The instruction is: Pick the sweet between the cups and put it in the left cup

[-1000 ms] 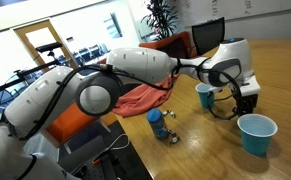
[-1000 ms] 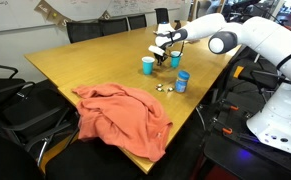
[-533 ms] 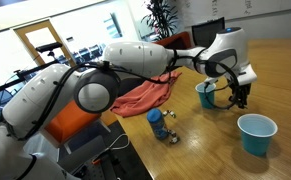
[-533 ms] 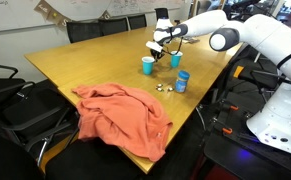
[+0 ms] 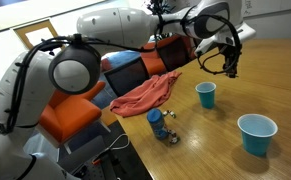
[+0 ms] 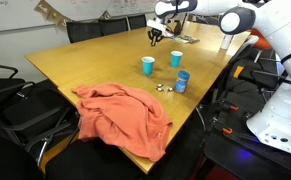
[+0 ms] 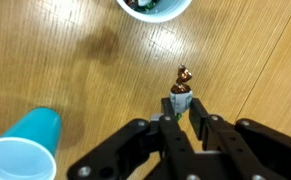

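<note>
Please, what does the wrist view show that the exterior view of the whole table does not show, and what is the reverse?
Only the wrist view: the sweet with its brown twisted top, gripped between the fingers, and a close look down into a cup mouth that is pale inside, with wrapped sweets in it.
Only the exterior view: the orange cloth, a blue container near the table edge, and the gripper high above the table; the sweet is too small to tell there.
Both: the wooden table and the two teal cups.
</note>
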Controlling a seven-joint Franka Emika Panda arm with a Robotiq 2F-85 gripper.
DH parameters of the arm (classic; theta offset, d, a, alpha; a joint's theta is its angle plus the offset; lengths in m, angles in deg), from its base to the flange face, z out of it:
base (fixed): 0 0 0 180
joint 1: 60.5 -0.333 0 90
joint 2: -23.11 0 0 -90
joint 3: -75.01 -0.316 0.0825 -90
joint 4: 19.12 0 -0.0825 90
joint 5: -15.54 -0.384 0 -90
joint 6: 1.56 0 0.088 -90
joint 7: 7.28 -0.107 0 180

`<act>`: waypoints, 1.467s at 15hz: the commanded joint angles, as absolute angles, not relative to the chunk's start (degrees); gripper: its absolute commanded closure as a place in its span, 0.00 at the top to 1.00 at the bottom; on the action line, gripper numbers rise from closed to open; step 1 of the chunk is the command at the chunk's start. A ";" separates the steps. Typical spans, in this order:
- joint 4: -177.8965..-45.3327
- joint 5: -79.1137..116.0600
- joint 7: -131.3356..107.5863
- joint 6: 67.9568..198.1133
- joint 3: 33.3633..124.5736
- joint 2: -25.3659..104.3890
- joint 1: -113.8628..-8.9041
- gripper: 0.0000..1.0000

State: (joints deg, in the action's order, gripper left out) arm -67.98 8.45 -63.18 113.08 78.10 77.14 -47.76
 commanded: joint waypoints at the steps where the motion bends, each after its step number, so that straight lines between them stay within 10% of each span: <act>1: -78.42 7.98 -56.29 111.09 76.13 68.44 -47.54 0.06; 19: -109.28 3.02 -43.22 136.55 77.92 57.31 -54.68 0.06; 20: -110.06 2.97 -43.31 137.30 78.31 57.00 -55.22 0.41; 22: -111.41 2.78 -42.95 138.10 78.50 56.29 -55.66 0.55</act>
State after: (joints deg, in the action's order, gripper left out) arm -105.98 4.57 -44.79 135.82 77.66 60.18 -54.64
